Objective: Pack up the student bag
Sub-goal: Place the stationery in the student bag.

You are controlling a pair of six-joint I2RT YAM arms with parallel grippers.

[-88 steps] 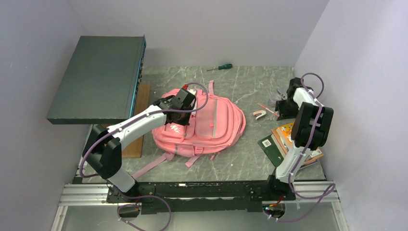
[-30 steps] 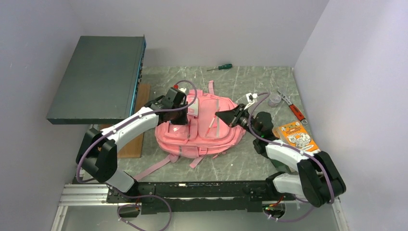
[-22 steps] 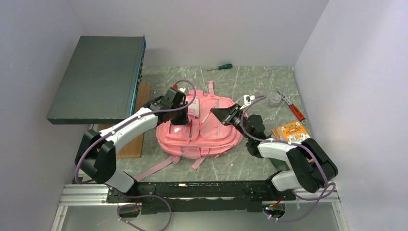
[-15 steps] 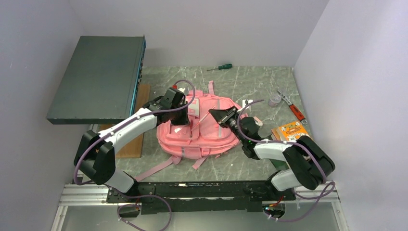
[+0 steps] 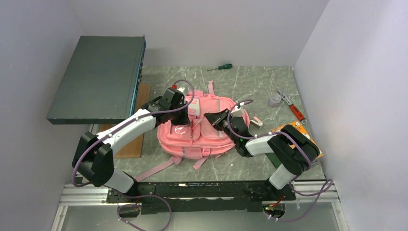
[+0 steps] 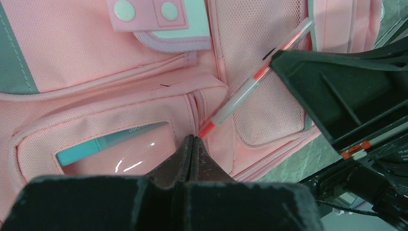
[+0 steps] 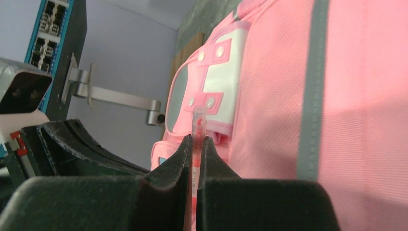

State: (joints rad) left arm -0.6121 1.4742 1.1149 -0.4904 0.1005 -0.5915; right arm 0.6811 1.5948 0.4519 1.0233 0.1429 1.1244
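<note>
Now looking down on a pink backpack (image 5: pixel 204 139) lying flat at the middle of the table (image 5: pixel 260 82), front pockets facing up. Finding the left gripper (image 6: pixel 192 140) pressed shut, tips at the zip beside the clear-window pocket; cannot tell whether pinching a zip pull. Finding the right gripper (image 7: pixel 195 140) clamped on a clear pen (image 6: pixel 240 93) with red bands, held aslant over the mesh pocket, red tip just beside the left gripper's tips.

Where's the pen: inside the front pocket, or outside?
Outside. The pen lies above the student bag's fabric, clamped in the right gripper, red tip at the front pocket's zipper seam.
</note>
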